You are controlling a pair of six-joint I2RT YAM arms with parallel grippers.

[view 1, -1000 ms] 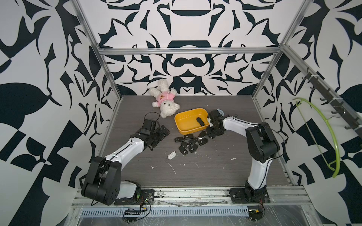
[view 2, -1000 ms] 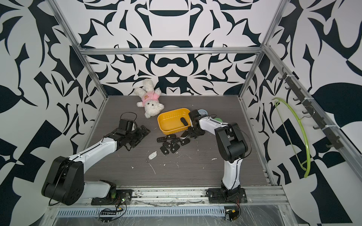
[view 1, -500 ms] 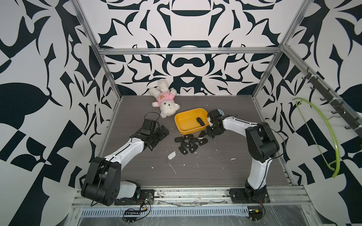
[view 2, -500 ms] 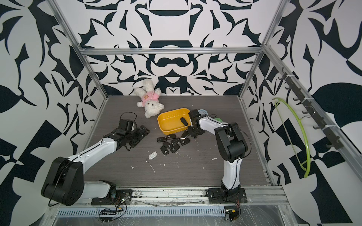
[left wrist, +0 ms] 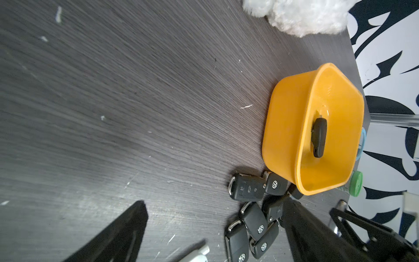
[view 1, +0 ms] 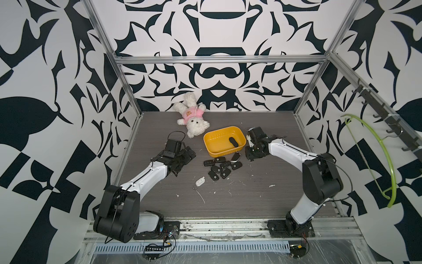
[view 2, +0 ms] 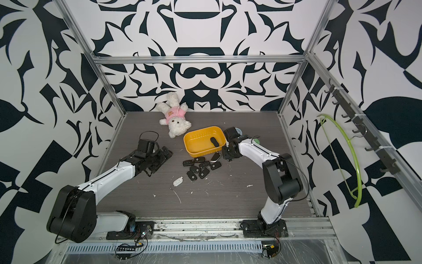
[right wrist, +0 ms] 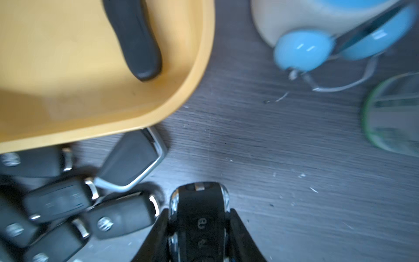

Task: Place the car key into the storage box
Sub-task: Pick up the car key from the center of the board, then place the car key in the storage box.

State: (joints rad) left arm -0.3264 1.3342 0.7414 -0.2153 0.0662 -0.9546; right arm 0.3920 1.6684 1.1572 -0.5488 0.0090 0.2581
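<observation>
Right pincer (right wrist: pixel 198 217) grips car key (right wrist: pixel 199 199) lengthwise; storage box (right wrist: pixel 90 132) just left, slightly farther; left pincer (view 1: pixel 183 162) wide, well apart.

Car key (view 1: pixel 233 142) in storage box (view 1: pixel 219 154), key pile (view 1: pixel 225 164) just before it

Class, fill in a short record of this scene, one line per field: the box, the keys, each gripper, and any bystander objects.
Storage box: yellow-orange tub, upright on the table
Inside box: one black fob
Right gripper: shut on a chrome-edged key, outside the box near its corner
Left gripper: open, empty, away from the box
Loose keys: black cluster on the table in front of the box; white fob nearer the robot
Other objects: plush toy, alarm clock
Status: gripped key not yet in box
</observation>
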